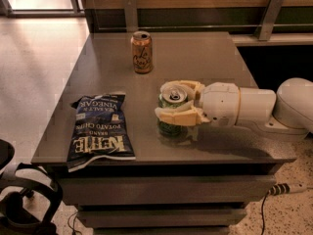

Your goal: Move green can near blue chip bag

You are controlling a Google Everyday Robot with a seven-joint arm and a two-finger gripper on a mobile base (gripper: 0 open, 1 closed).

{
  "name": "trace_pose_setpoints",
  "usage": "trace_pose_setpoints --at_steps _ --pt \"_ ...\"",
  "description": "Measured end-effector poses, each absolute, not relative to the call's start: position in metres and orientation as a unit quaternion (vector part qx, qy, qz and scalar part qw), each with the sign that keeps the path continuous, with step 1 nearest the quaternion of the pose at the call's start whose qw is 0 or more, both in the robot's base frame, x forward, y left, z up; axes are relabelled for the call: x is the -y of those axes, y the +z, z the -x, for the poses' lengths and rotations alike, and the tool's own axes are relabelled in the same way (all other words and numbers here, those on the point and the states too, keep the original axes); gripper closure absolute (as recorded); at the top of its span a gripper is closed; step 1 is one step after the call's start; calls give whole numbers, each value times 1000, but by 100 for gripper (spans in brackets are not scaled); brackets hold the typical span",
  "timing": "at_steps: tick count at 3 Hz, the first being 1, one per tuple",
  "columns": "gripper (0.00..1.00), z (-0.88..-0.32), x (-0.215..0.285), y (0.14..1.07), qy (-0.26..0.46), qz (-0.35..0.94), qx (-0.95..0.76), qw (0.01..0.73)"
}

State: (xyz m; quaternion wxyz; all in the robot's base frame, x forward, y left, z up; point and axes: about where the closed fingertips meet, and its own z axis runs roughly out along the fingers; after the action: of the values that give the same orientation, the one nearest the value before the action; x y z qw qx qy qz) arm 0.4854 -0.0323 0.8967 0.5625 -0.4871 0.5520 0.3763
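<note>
1. Your tool (165, 102) is over the front half of the worktop (210, 58). It reaches in from the right edge on a thick white arm (254, 106) that lies roughly level above the surface.
2. Its two cream fingers (178, 116) are clamped on the green can (170, 128). One finger is on the can's far side and one on its near side, both gripping just below the silver top.
3. The green can stands upright in that grip with its opened top facing up. It is about midway between the left and right edges and closer to the front edge than to the back.
4. You cannot tell whether the can's base rests on the worktop or hangs just above it.
5. The blue chip bag (101, 129) lies flat by the front left corner, with its white lettering upside down from the camera's side. Its near end reaches the front edge and seems to droop slightly over it.
6. The can and the bag are near each other but apart, with a strip of bare worktop between them.
7. An orange-tan can (142, 52) stands upright towards the back edge, left of centre. It is well apart from the tool and from the bag.
8. On the floor, a dark chair (22, 199) sits below the front left corner and a cable (283, 188) lies below the front right corner.
</note>
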Motion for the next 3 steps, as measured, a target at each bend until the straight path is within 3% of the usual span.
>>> trace_pose_setpoints --at_steps 1,3 --pt "84 -485 30 898 377 489 -551 562" --pt "38 -484 26 899 379 492 -549 560"
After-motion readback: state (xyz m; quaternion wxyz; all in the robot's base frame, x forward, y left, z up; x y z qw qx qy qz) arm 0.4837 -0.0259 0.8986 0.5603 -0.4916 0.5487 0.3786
